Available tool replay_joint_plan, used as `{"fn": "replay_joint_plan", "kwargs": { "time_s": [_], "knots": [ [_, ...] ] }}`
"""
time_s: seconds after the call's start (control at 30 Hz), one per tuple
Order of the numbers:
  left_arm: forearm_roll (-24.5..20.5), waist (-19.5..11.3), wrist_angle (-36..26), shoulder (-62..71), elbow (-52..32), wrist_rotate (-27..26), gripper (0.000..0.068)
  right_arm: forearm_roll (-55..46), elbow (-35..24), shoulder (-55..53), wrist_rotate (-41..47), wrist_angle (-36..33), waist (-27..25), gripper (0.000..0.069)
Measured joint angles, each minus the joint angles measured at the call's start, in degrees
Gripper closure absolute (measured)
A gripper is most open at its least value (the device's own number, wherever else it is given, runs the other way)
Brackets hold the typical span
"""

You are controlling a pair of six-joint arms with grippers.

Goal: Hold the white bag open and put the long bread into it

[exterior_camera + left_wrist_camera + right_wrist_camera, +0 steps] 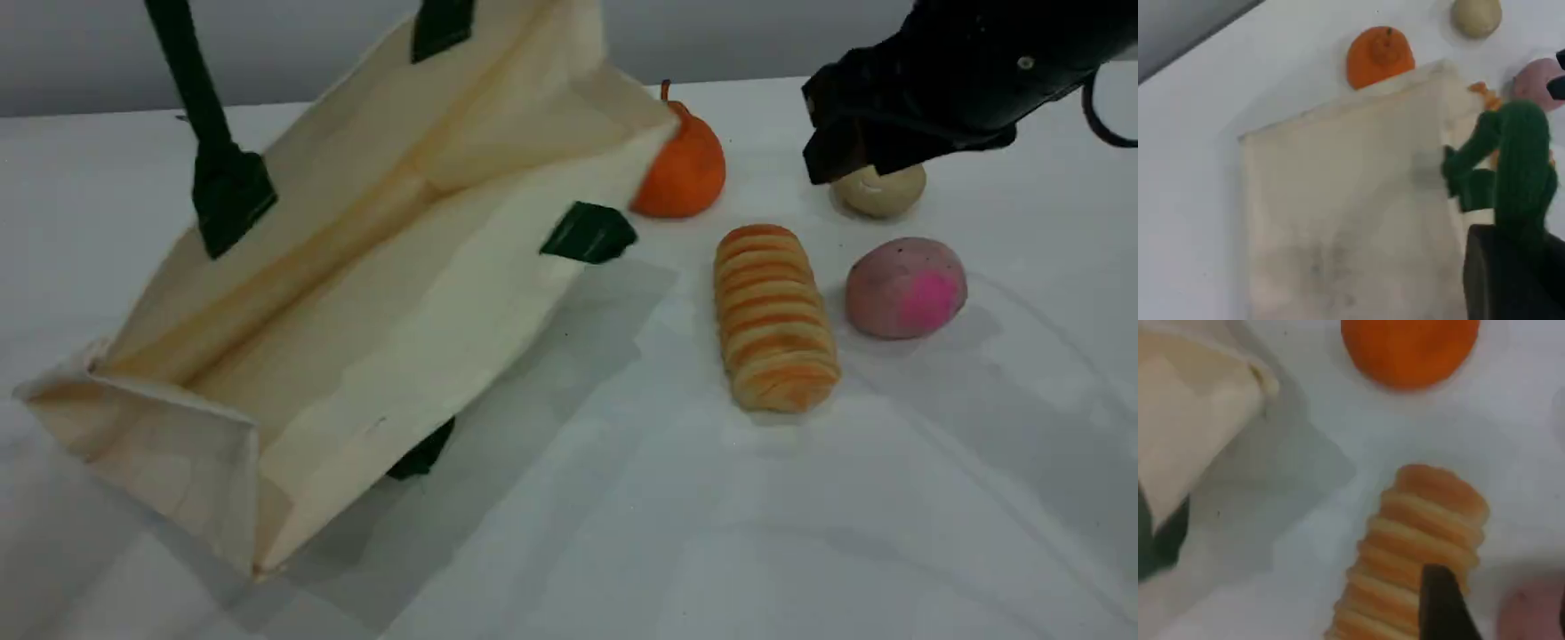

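The white bag [373, 267] stands tilted on the left of the table, its mouth held up toward the far side. One green rope handle [182, 62] runs up out of the scene view. In the left wrist view my left gripper [1515, 240] is shut on that handle [1521, 153], above the bag's cloth [1351, 200]. The long bread [775, 316] lies on the table right of the bag, free. My right gripper [853, 160] hangs open beyond it, above a beige bun. In the right wrist view one fingertip [1441, 603] shows over the bread [1418, 547].
An orange fruit [683, 169] sits by the bag's far right corner. A round beige bun [880, 191] lies under the right gripper. A pink-spotted bun [905, 286] sits just right of the bread.
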State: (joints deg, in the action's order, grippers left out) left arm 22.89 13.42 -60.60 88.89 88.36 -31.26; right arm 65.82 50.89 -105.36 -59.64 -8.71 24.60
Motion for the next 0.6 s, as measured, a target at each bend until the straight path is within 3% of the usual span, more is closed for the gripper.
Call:
{"fn": "replay_joint_plan", "kwargs": {
  "time_s": [0.6],
  "knots": [
    [-2.45,-0.05,-2.04,0.05,3.42,1.48,0.0588,0.14,5.94,-10.76,-1.02,-3.12,1.16,0.0356]
  ]
}}
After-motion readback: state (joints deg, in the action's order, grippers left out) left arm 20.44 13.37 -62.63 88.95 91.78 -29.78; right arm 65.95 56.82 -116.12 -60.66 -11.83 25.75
